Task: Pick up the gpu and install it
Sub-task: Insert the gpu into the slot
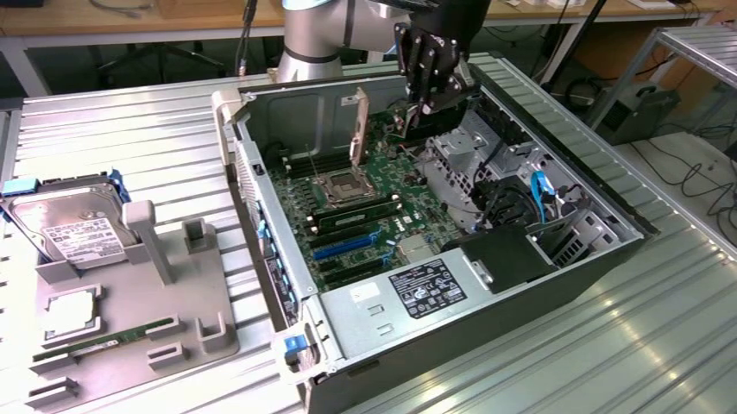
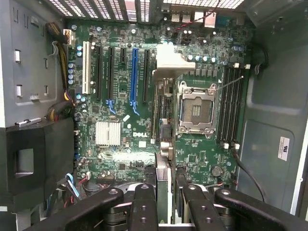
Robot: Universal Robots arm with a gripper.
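Open computer case [image 1: 599, 250], hard drive [image 1: 69, 228] and RAM stick [image 1: 103, 341] on grey tray [image 1: 213, 332].

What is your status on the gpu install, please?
Hand over open case, closed on gpu, card edge-on between fingers. Gpu above motherboard, not seated. Expansion slots bare; nothing seen in the way.

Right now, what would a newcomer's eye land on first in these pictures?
The open computer case lies on its side on the metal table, its green motherboard exposed. The end effector hangs over the case's far end, apparently gripping the gpu edge-on above the board. At the exterior view's left, a grey tray carries a hard drive.
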